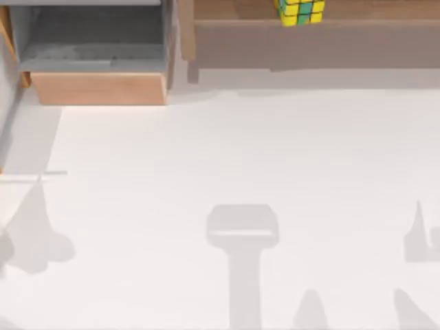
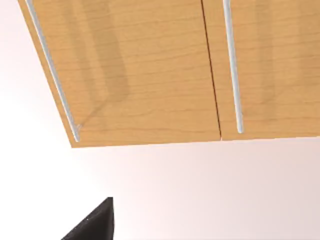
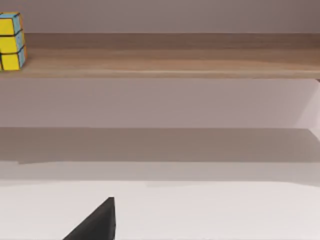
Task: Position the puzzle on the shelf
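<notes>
Puzzle upright on the shelf, no end effector touching it; both end effectors' state unclear.

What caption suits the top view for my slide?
Puzzle resting on the wooden shelf, above the white table.

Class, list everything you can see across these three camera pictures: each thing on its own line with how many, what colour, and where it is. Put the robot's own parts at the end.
puzzle: one, yellow, green and blue squares with dark grid lines, standing on the shelf at the far edge of the top view, right of centre.
shelf: one, light-brown wooden ledge with a darker brown front, along the far right of the table; wooden side post at its left end.
box compartment: one, grey inside with a light wooden front, far left.
wooden doors: two, light wood with pale metal strip handles, in the left wrist view.
table: one, white.
claw parts: one dark tip in the left wrist view, one in the right wrist view.
</notes>
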Action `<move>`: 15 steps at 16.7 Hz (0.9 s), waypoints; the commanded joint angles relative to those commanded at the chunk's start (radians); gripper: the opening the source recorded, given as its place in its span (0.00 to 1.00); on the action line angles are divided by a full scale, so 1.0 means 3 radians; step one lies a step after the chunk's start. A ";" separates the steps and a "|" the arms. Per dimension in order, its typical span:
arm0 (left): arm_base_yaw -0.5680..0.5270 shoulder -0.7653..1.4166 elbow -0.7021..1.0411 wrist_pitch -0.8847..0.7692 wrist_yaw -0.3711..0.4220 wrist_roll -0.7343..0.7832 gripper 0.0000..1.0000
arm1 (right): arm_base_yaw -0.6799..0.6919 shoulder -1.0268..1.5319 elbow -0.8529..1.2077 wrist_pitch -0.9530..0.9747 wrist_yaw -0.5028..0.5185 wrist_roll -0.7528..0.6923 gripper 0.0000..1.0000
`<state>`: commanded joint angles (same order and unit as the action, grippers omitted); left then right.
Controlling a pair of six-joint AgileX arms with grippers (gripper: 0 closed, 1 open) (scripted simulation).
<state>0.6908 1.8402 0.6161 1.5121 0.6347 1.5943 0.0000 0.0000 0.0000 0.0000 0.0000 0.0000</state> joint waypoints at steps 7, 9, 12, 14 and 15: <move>0.0094 0.0504 -0.0595 0.0095 0.0423 -0.0011 1.00 | 0.0000 0.0000 0.0000 0.0000 0.0000 0.0000 1.00; 0.0094 0.0504 -0.0595 0.0095 0.0423 -0.0011 1.00 | 0.0000 0.0000 0.0000 0.0000 0.0000 0.0000 1.00; 0.0088 0.0505 -0.0576 0.0083 0.0409 -0.0012 1.00 | 0.0000 0.0000 0.0000 0.0000 0.0000 0.0000 1.00; 0.0011 0.0545 -0.0485 0.0028 0.0341 -0.0014 1.00 | 0.0000 0.0000 0.0000 0.0000 0.0000 0.0000 1.00; -0.0035 0.0569 -0.0426 -0.0005 0.0295 -0.0014 1.00 | 0.0000 0.0000 0.0000 0.0000 0.0000 0.0000 1.00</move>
<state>0.6804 2.0109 0.4881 1.5105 0.7232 1.5900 0.0000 0.0000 0.0000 0.0000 0.0000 0.0000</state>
